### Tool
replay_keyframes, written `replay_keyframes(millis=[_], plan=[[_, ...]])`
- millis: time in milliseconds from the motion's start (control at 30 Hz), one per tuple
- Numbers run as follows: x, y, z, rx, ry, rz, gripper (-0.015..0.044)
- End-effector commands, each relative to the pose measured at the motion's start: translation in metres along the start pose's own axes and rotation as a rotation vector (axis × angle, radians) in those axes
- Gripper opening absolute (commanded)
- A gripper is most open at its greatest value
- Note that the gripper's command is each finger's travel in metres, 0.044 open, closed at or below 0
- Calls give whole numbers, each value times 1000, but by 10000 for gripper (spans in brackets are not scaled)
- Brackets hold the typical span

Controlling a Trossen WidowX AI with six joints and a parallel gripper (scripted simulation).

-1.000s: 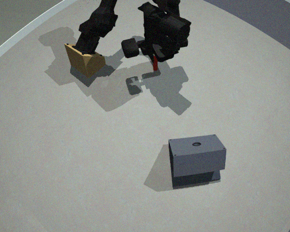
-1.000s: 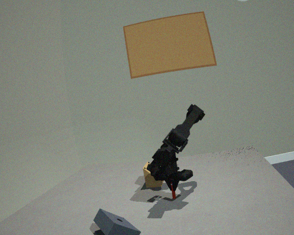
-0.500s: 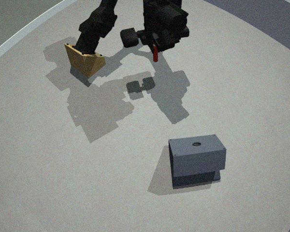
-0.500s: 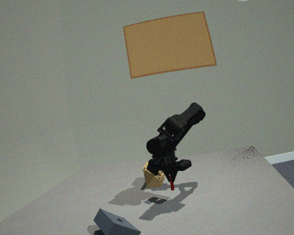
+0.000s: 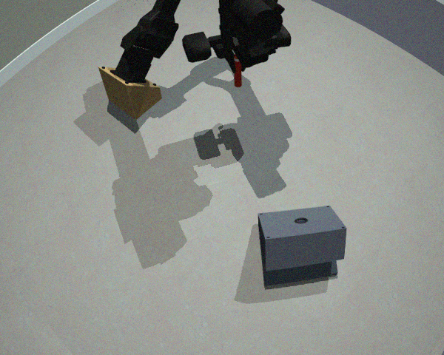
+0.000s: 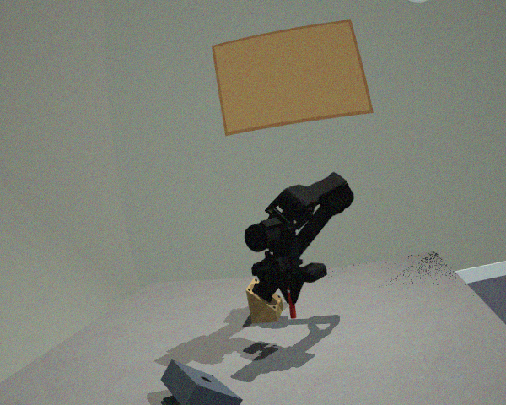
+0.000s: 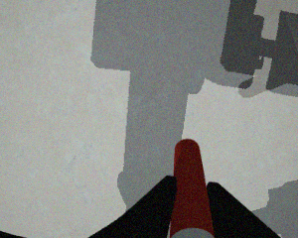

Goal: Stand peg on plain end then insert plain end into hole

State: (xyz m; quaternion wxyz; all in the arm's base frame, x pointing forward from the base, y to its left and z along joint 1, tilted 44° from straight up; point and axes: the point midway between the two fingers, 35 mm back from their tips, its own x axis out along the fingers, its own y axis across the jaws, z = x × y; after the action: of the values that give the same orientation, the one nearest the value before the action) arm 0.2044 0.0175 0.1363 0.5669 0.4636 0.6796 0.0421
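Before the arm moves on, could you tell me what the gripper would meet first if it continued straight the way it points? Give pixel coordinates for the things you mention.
Probably the table [image 5: 367,160] [image 6: 353,357] [image 7: 50,124], touched first by the red peg [image 5: 237,74] [image 6: 292,307] [image 7: 190,193] it grips; the remaining gap is unclear.

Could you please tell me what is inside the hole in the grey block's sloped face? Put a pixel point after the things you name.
No peg stands in the hole [image 5: 301,220] [image 6: 206,379] of the block [image 5: 304,252] [image 6: 192,383]; only a dark opening shows. Its bottom is too shadowed to make out.
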Motion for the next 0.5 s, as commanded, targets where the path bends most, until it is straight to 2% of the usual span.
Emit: replay_keyframes(millis=[0,467], plan=[[-1,-1,8,6,-26,-19,0],[1,-3,37,28,-127,-77,0]])
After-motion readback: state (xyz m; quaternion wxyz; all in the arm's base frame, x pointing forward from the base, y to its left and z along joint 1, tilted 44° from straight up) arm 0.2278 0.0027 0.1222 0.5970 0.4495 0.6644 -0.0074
